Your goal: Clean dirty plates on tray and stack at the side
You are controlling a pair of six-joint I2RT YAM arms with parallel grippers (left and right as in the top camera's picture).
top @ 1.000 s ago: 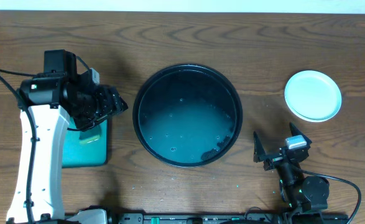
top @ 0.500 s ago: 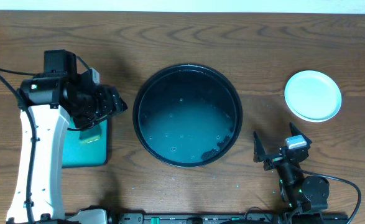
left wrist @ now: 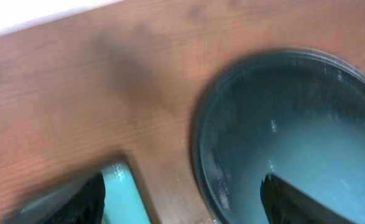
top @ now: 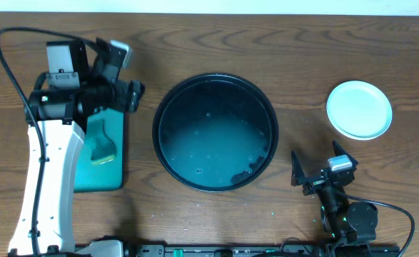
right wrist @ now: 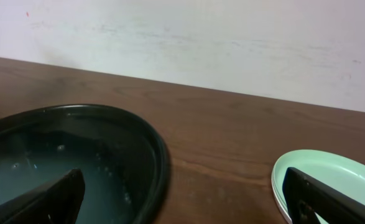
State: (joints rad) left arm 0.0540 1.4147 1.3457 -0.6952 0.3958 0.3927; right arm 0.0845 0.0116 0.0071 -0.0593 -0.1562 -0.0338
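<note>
The black round tray (top: pixel 168 100) sits mid-table, wet, with droplets and a dark speck near its front right rim; no plate lies in it. The plates (top: pixel 359 109) are stacked on the table at the far right, mint-green on top. The right wrist view shows the stacked plates (right wrist: pixel 322 171) with a white edge below, and the tray (right wrist: pixel 95 155) at left. My left gripper (top: pixel 125 73) hovers open and empty beside the tray's left rim. The left wrist view shows the tray (left wrist: pixel 306 124) too. My right gripper (top: pixel 317 164) rests open and empty near the front edge.
A rectangular teal-green tray (top: pixel 102 178) lies at the left under my left arm, with a green-handled brush on it. Its corner (left wrist: pixel 121 186) shows in the left wrist view. A pale wall (right wrist: pixel 182 37) stands behind the table's far edge.
My left gripper has lifted off the teal tray and swung toward the far edge, uncovering the brush. The right arm, black tray and plates have not moved.
</note>
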